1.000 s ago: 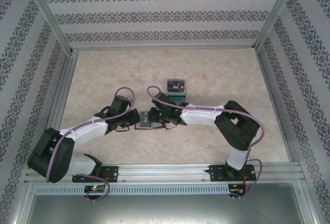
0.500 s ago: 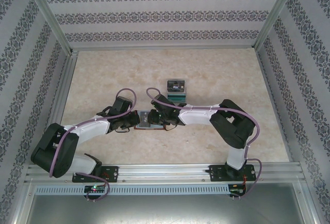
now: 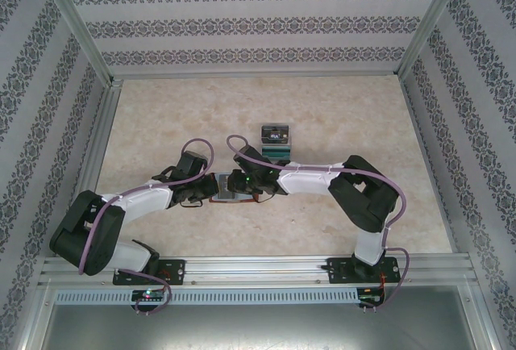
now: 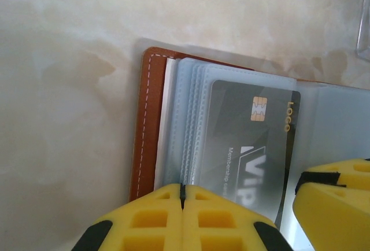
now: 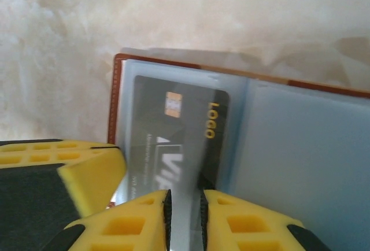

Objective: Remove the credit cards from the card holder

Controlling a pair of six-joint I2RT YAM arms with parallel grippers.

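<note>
Open card holder (image 4: 144, 135) lying flat on the counter (image 3: 161, 116), with both sets of fingers meeting over it. The left fingers (image 4: 181, 202) have their pads shut flush against each other and are over the sleeves in the holder's left part; whether a sleeve leaf is pinched between them cannot be told. The right fingers (image 5: 203, 210) stand at a narrow gap into which the near edge of the grey card (image 5: 173, 129) runs, but the card is not yet pinched; 1 pad of the left fingers sits just beside them. Progress, as judged: partly done. Well beyond the fingers, toward the far wall, a dark card (image 3: 276, 134) lies in a clear plastic box on the counter. A teal item (image 3: 279, 153) just nearer is partly covered by the right arm and is probably a 2nd card. The grey card sits within the holder's outline, not yet drawn clear. The stacked sleeves (image 4: 191, 118) ahead of the left fingers may hold more cards, but none can be made out. Materials: reddish-brown leather cover with pale stitching along a round-cornered edge; thin, clear, slightly frosted plastic sleeves, fanned in several layers. The grey card is rigid, flat and matte, with a gold chip, gold "Logo" lettering and pale "VIP" print. Counter: smooth, cream, marbled. Finger pads: yellow, blocky, with square recesses.
</note>
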